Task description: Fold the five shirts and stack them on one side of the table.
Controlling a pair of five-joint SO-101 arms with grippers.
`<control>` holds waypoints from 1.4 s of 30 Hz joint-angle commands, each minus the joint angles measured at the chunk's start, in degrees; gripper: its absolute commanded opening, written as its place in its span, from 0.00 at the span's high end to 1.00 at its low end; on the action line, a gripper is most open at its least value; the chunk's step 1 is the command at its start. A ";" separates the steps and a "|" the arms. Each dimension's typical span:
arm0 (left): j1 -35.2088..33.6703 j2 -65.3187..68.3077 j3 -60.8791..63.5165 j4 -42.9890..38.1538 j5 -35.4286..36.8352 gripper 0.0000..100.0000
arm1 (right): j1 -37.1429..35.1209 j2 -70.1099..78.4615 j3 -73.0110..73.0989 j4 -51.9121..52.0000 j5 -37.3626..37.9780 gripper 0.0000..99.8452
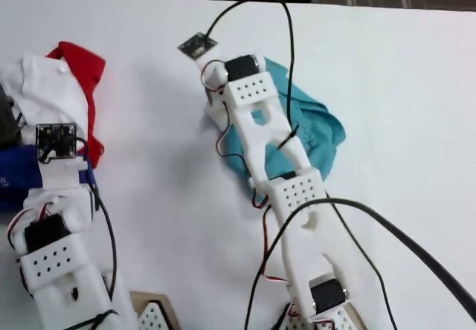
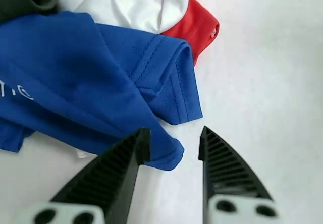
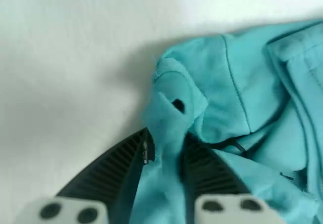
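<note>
Where the teal shirt [image 3: 242,98] bunches up at its edge, a fold of the cloth runs between the two black fingers [image 3: 118,166] of the right gripper [image 3: 164,156]. The fingers are drawn close together and pinch the fold. The rest of the shirt spreads away to one side of them on the white table [image 1: 401,70]. From above, this shirt lies crumpled near the middle of the table, partly under the right arm [image 1: 290,189].

At the table's left side lies a heap of four: a blue shirt [image 2: 86,82], with a white shirt [image 2: 131,4], a red shirt [image 2: 194,27] and a dark shirt beyond it. The blue shirt's hemmed corner reaches into the gap of the left gripper [image 2: 174,146], just beside one finger. The other finger stands apart over bare table. Those fingers are moderately spread and grip nothing.
</note>
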 commanded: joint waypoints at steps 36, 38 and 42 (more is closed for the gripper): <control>0.62 -1.05 -1.19 -1.23 -0.09 0.82 | -8.84 -30.90 24.00 2.33 -0.26 0.89; 0.62 -1.05 -1.19 -1.23 -0.09 0.82 | -7.16 -27.47 24.26 1.54 -0.26 0.83; 0.62 -1.05 -1.19 -1.23 -0.09 0.82 | -3.74 -24.92 24.18 -2.15 -0.26 0.81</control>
